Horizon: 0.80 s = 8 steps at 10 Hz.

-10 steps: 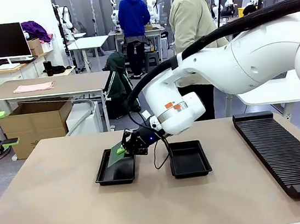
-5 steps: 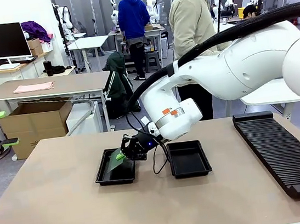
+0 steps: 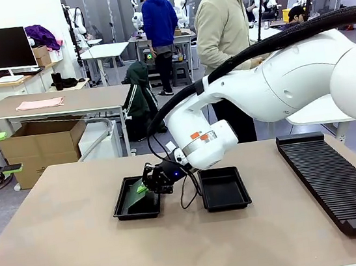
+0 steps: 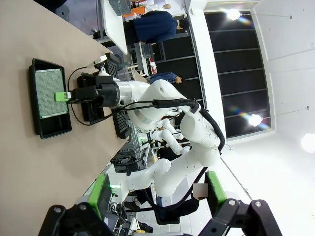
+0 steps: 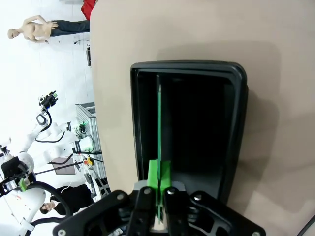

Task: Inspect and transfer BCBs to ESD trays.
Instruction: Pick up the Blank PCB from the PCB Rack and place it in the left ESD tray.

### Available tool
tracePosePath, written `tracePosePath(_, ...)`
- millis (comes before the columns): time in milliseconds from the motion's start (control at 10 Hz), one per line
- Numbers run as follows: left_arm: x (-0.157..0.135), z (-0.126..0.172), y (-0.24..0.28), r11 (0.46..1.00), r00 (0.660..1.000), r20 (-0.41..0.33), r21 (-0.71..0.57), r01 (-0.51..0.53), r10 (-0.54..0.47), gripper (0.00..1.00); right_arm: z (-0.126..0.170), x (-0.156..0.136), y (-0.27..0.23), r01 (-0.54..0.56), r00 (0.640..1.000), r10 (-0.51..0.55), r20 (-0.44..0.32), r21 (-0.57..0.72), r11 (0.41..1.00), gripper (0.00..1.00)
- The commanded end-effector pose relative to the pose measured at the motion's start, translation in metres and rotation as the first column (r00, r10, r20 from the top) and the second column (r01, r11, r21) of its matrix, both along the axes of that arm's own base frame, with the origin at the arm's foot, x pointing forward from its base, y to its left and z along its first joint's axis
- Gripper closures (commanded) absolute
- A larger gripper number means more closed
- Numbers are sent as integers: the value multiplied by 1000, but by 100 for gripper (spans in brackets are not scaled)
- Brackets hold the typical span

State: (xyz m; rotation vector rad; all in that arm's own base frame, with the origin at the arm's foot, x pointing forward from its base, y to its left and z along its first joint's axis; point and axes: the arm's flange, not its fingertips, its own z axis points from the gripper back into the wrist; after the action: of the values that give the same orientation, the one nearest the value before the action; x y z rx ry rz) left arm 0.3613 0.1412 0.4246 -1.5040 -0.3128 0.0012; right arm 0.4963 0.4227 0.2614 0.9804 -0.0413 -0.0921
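The right gripper point(image 3: 145, 186), clamped on one edge of a BCB point(image 4: 50, 92), holds it tilted inside the left ESD tray point(image 3: 124, 213), just beside the second tray point(image 3: 227, 204) and well apart from the slotted rack point(image 3: 335, 178), while the left gripper point(image 4: 158, 196) hangs wide open and empty.

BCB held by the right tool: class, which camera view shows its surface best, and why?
Left wrist view: the BCB faces the camera, its grid pattern visible. Front view shows it small and tilted; right wrist view shows it edge-on, as a thin line.
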Motion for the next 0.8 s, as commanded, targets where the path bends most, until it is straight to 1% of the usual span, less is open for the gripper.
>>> tracePosePath(0, -1, 0, 0, 1000, 1000, 0, -1, -2, 2, 0, 0, 0, -1, 1, 1000, -1, -3, 1, 1000, 98)
tracePosePath(300, -1, 0, 0, 1000, 1000, 0, -1, -2, 2, 0, 0, 1, -1, 1, 1000, -1, 0, -1, 1000, 98)
tracePosePath(500, -1, 0, 0, 1000, 1000, 0, -1, -2, 2, 0, 9, -1, 5, -38, 999, 39, 7, -57, 998, 98)
tracePosePath(600, -1, 0, 0, 1000, 1000, 0, -1, -2, 2, 0, 14, -2, 7, -44, 999, 44, 4, -71, 997, 89)
tracePosePath(700, -1, 0, 0, 1000, 1000, 0, -1, -2, 2, 0, 18, -2, 9, -47, 999, 47, 4, -91, 995, 85)
